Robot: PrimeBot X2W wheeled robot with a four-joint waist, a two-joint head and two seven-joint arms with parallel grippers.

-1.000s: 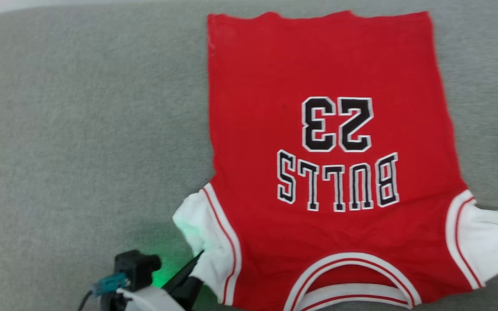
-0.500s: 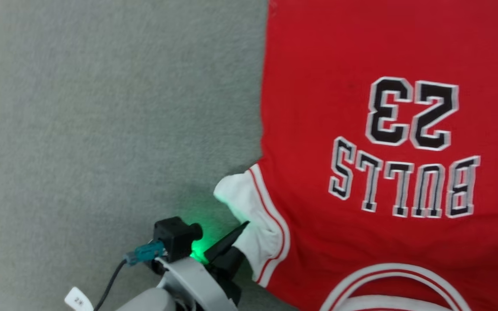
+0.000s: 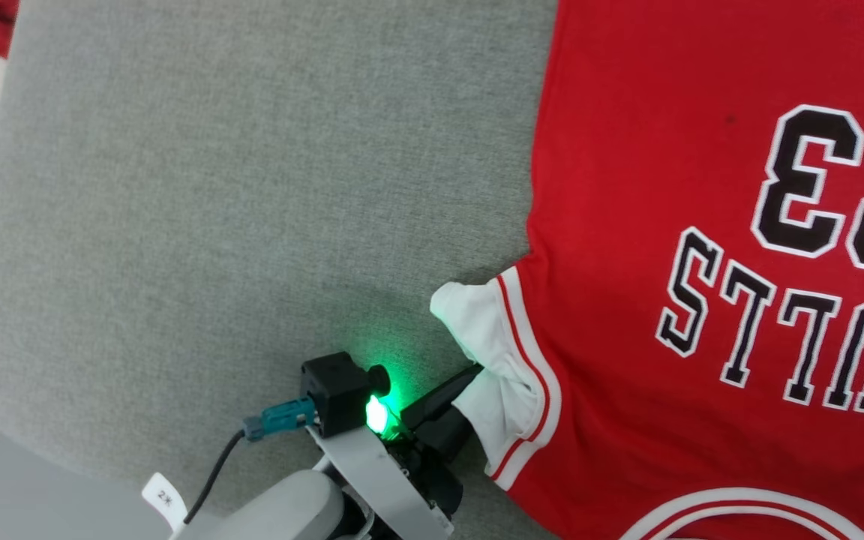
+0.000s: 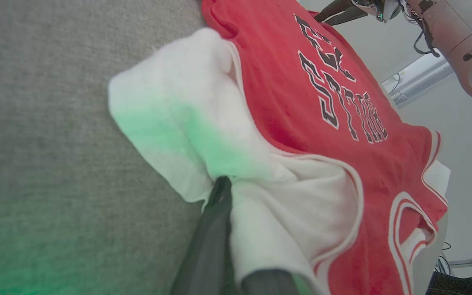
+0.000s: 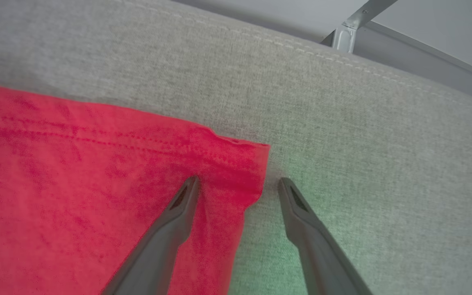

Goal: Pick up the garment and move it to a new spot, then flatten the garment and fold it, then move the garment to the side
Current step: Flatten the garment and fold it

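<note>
Two dark fingers of the left gripper [image 3: 469, 373] are clenched on the garment [image 3: 702, 225], pinching the crumpled white sleeve [image 3: 492, 337] at the lower middle of the head view. In the left wrist view the sleeve fabric bunches over the closed fingertips and one finger is partly buried under the cloth. The red garment lies spread flat on the grey cushion [image 3: 214, 187], filling the right half of the head view, with its black-and-white lettering and number upside down and a curved white trim band at the bottom edge. A green light [image 3: 376, 412] glows on the left wrist beside a black camera block, and a dark cable [image 3: 214, 472] with a teal plug runs off toward the lower left. In the right wrist view the right gripper [image 5: 240, 180] is released, its jaws spread wide astride a hemmed corner of the red cloth: one finger lies over the fabric, the other over bare cushion. Whether either tip touches anything I cannot tell.
</note>
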